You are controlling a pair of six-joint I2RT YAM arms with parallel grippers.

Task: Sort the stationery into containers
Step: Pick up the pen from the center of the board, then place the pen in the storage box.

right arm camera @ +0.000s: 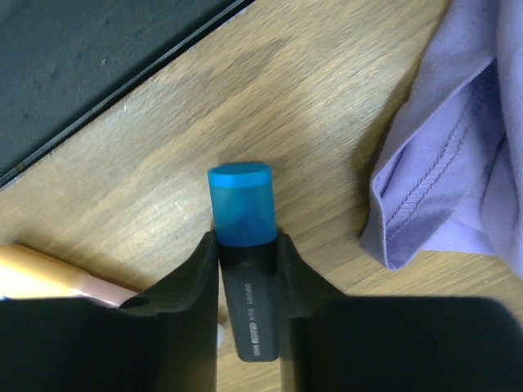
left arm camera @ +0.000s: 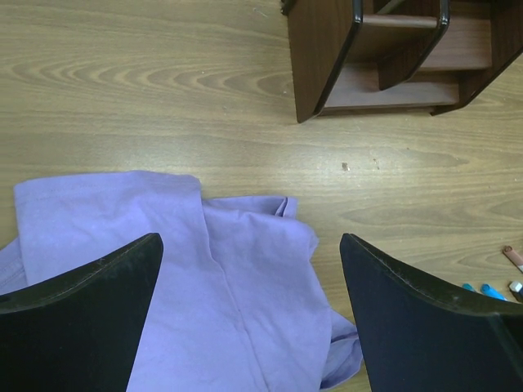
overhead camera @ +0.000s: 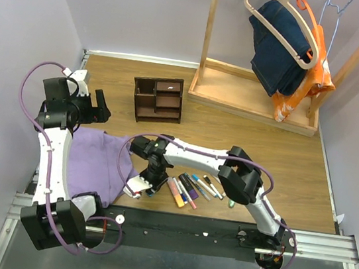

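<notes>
Top view, left gripper [overhead camera: 98, 106]: jaws wide apart, holding nothing, poised over the counter [overhead camera: 277, 155] between the purple cloth [overhead camera: 93, 156] and the organiser [overhead camera: 158, 99].
Top view, right gripper [overhead camera: 143, 187]: low at the left end of the row of pens [overhead camera: 192, 188], just beside the cloth's edge; the wrist hides what it holds.
Top view, organiser: upright, well apart from the pens; contents too small to tell.
Top view, hazard: the way from pens to organiser runs close past the left arm, so I judge the two arms could crowd each other there.

Left wrist view, left gripper [left arm camera: 249, 241]: fingers [left arm camera: 90, 327] spread, cloth [left arm camera: 163, 245] beneath, organiser [left arm camera: 384, 57] ahead.
Left wrist view, hazard: lowered here, it would likely gather cloth, not stationery.

Right wrist view, blue highlighter [right arm camera: 242, 204]: lying on the counter, cap pointing away from the wrist, dark body between the jaws.
Right wrist view, right gripper [right arm camera: 245, 242]: clamped on the highlighter's body, a finger [right arm camera: 192, 302] against each side; firmness cannot be told.
Right wrist view, neighbours: peach pen [right arm camera: 49, 278] near the left finger; cloth hem [right arm camera: 425, 204] near on the right.
Right wrist view, hazard: the body looks smooth and the capped end juts past the fingertips, so it may swivel or slip on lifting, and the overhang could strike a compartment wall. The left finger might also drag the peach pen.
</notes>
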